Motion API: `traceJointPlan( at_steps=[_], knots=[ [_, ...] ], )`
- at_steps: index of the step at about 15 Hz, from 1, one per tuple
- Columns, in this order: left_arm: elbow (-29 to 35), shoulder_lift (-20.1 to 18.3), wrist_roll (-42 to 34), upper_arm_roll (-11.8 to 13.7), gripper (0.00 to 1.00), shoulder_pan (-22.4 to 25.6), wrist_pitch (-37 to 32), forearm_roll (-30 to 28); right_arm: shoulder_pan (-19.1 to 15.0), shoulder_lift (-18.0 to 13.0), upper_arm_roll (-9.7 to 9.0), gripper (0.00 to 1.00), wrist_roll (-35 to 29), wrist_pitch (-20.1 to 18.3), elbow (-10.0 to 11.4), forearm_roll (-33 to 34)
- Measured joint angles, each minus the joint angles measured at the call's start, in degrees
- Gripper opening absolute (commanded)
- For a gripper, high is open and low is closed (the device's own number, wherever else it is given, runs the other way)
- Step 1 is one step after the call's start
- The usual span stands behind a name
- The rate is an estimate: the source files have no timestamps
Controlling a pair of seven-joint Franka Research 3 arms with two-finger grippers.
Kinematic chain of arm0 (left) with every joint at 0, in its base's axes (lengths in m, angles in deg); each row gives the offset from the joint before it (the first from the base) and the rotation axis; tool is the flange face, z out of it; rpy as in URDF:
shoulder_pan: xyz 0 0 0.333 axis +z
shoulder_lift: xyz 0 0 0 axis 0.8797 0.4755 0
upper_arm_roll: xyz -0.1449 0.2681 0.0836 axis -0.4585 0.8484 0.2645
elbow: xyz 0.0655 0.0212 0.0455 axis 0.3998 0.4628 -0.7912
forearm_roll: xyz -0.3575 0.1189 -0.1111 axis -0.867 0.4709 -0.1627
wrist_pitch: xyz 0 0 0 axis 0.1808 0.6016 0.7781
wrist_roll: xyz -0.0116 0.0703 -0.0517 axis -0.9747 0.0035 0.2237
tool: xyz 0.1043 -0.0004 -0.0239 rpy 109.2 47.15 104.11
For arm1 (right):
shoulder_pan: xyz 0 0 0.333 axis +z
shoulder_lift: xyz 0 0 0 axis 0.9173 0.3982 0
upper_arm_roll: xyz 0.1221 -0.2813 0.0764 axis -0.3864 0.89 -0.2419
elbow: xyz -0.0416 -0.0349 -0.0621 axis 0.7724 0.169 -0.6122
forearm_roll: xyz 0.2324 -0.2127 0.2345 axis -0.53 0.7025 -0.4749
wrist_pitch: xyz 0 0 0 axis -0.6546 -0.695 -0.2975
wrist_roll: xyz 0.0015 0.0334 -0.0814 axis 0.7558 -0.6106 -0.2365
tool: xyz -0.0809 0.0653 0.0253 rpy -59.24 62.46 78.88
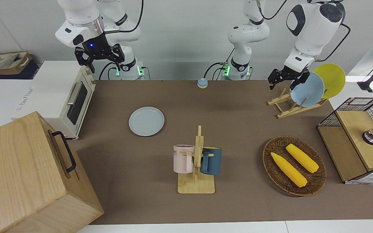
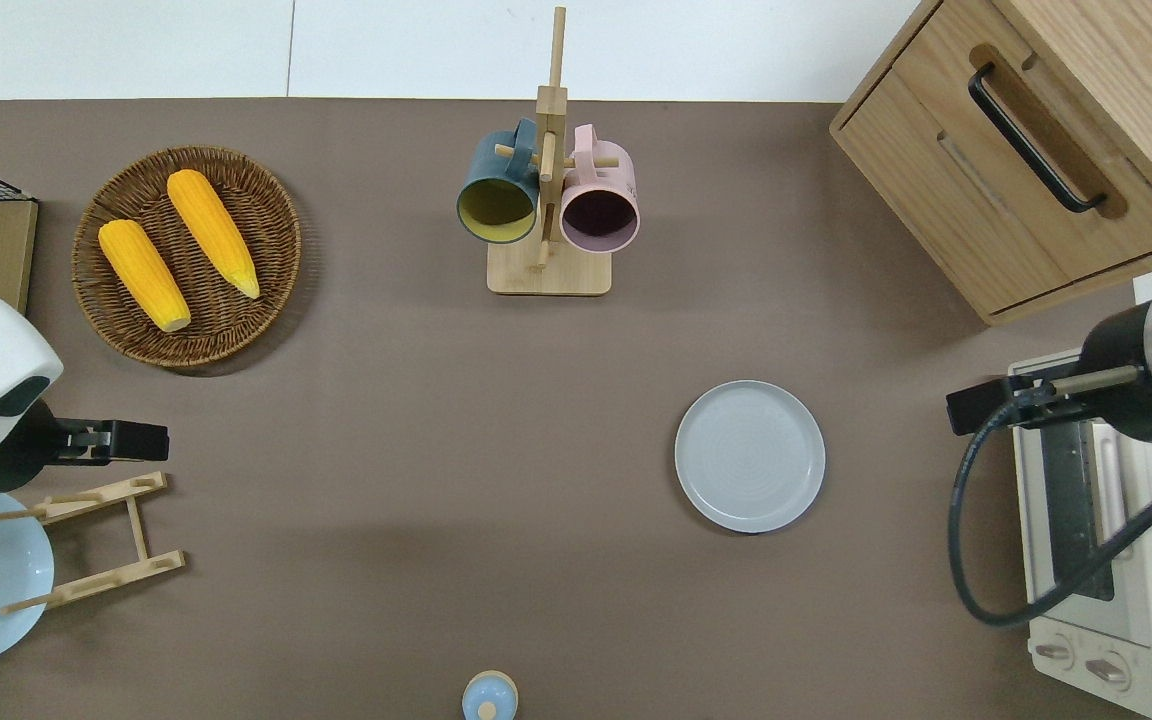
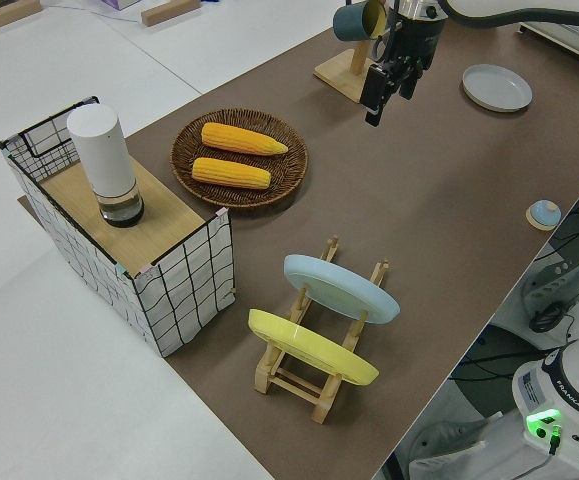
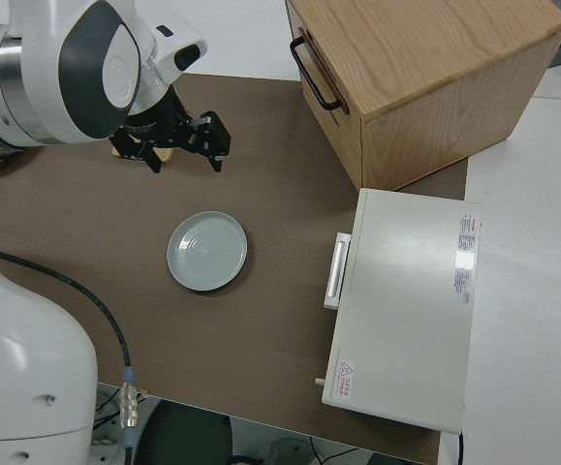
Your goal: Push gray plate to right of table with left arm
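The gray plate (image 1: 146, 121) lies flat on the brown table (image 1: 238, 129), toward the right arm's end; it also shows in the overhead view (image 2: 749, 455) and the right side view (image 4: 207, 251). My left gripper (image 1: 283, 81) is open and empty, up in the air over bare table beside the wooden plate rack (image 2: 106, 540), far from the gray plate; it also shows in the overhead view (image 2: 141, 440). My right arm is parked, its gripper (image 1: 99, 58) open.
The rack holds a sky-blue plate (image 1: 309, 90) and a yellow plate (image 1: 333, 77). A wicker basket (image 1: 267, 152) with two corn cobs, a mug stand (image 1: 196, 184), a toaster oven (image 1: 60, 94), a wooden cabinet (image 1: 21, 174), a wire shelf (image 1: 358, 139) and a bell (image 1: 202, 83) are on the table.
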Motion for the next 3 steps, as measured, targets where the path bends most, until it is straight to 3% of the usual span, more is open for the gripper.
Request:
traceJointPlan(
  at_steps=[3],
  knots=[
    [0.00, -0.04, 0.06, 0.15, 1.00, 0.00, 0.04, -0.01, 0.00, 0.00, 0.00, 0.983, 0.00, 0.00, 0.00, 0.00]
  ],
)
